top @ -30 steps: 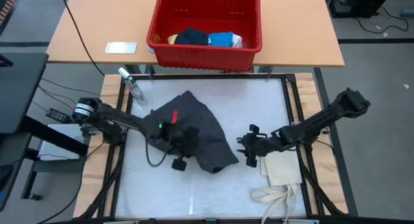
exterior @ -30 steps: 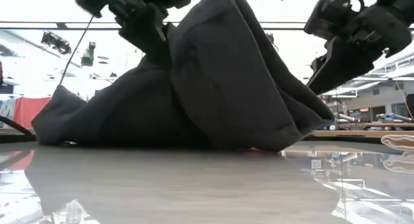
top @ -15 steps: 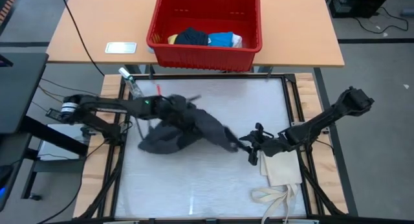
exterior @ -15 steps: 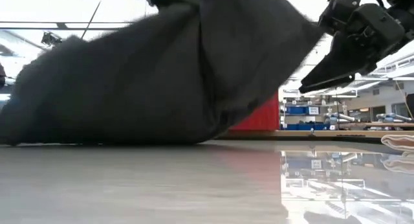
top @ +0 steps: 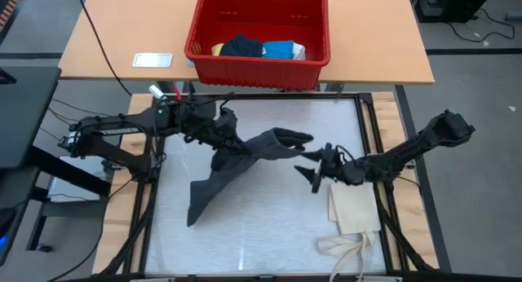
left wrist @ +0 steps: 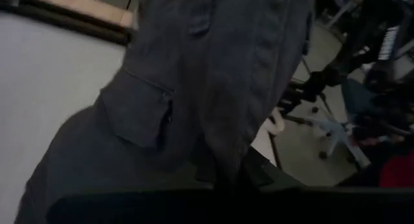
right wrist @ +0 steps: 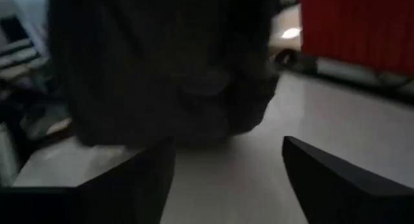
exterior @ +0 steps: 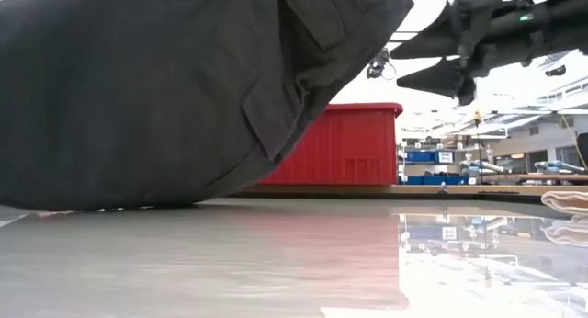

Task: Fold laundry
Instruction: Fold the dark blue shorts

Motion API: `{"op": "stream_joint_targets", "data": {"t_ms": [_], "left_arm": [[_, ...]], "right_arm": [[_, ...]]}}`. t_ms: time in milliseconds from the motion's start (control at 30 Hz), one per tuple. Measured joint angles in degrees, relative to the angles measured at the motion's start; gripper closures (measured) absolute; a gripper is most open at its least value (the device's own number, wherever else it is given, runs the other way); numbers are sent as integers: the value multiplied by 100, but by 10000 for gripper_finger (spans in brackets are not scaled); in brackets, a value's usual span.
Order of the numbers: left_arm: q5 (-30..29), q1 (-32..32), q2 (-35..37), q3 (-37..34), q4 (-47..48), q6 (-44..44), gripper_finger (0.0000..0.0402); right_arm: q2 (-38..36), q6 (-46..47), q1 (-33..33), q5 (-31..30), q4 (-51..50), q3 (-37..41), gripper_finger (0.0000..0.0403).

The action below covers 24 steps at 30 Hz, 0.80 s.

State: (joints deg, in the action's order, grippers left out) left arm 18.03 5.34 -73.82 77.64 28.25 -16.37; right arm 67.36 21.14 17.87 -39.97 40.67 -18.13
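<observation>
Shorts (top: 236, 164) lie mid-table between both hands, basket (top: 259, 60) behind, tote bag (top: 352, 221) right.

A robotics lab: framed test table (top: 261, 233), loose floor cables (top: 61, 111), shelving (exterior: 432, 157) beyond.

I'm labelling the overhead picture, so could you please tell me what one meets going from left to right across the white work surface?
Left gripper → dark grey cargo shorts → right gripper → cream tote bag.

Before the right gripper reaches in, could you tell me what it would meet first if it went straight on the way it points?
Most likely the dark grey shorts: the open right gripper points at their raised edge, just short of it.
</observation>
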Motion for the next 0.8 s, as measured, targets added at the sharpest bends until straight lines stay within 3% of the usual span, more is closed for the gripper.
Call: {"op": "stream_joint_targets", "data": {"t_ms": [100, 233, 433, 600, 800], "left_arm": [[136, -4, 7, 255, 268, 34, 387], [185, -4, -2, 526, 525, -58, 387], [-123, -9, 6, 865, 678, -329, 387], [-239, -17, 0, 1032, 853, -385, 387], [-169, -117, 13, 1296, 1117, -407, 387]], "right_arm": [[176, -492, -519, 345, 719, 82, 74], [372, -766, -1146, 1780, 1589, -77, 59], [371, -1031, -1275, 3522, 1560, -594, 72], [291, -1133, -1111, 3419, 1368, -646, 86], [221, -1280, -1075, 3083, 266, -631, 82]]}}
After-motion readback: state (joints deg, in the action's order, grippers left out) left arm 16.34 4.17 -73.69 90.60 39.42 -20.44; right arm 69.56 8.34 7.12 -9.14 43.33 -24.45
